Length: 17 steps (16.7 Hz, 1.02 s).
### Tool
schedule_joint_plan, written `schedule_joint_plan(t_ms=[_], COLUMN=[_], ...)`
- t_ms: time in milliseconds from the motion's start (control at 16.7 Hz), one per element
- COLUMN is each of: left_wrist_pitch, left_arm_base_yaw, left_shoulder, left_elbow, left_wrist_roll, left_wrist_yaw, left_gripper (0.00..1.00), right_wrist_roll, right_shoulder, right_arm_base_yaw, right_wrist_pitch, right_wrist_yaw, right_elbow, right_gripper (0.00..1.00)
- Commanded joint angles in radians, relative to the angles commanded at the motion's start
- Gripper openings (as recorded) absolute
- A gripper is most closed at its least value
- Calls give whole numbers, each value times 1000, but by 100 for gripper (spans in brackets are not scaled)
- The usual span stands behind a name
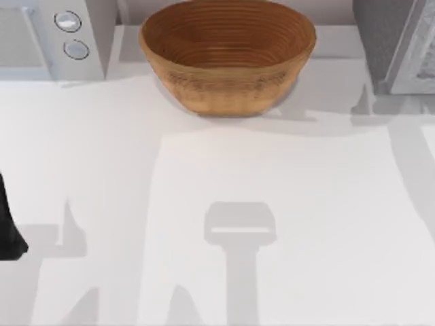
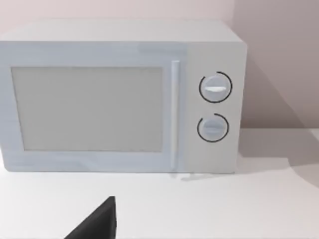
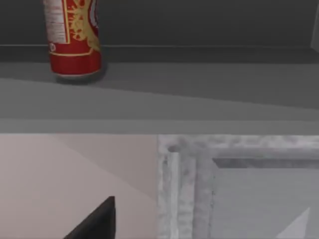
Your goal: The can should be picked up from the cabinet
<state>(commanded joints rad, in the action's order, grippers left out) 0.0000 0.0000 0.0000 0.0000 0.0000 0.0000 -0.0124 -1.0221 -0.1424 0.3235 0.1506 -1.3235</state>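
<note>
A red can [image 3: 73,37] with gold and white print stands upright on the grey shelf of the cabinet [image 3: 199,84], toward one end of the shelf. In the top view the cabinet [image 1: 401,47] sits at the table's back right corner. A dark part of my right gripper [image 3: 97,221] shows at the edge of the right wrist view, below the shelf and well apart from the can. My left arm [image 1: 8,231] is parked at the table's left edge.
A brown woven basket [image 1: 228,54] stands at the back middle of the table. A white microwave [image 1: 51,37] with two dials sits at the back left, door shut [image 2: 89,109]. Below the can's shelf is a pale cabinet front [image 3: 239,189].
</note>
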Motion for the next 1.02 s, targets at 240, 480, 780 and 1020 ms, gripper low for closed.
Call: schedule_joint_plan(t_ms=[240, 480, 780, 1020], left_wrist_pitch=[0, 0, 0, 0], left_arm_base_yaw=[0, 0, 0, 0], left_shoulder=[0, 0, 0, 0], left_elbow=[0, 0, 0, 0], left_wrist_roll=[0, 0, 0, 0], left_wrist_yaw=[0, 0, 0, 0], left_gripper=[100, 100, 100, 100], right_wrist_roll=[-2, -3, -3, -3], right_shoulder=[-205, -301, -302, -340], right_arm_base_yaw=[-29, -42, -38, -90], right_wrist_pitch=[64, 93, 92, 45], right_wrist_yaw=[30, 45, 45, 104], right_elbow=[-286, -413, -416, -415], right_gripper=[100, 100, 100, 100])
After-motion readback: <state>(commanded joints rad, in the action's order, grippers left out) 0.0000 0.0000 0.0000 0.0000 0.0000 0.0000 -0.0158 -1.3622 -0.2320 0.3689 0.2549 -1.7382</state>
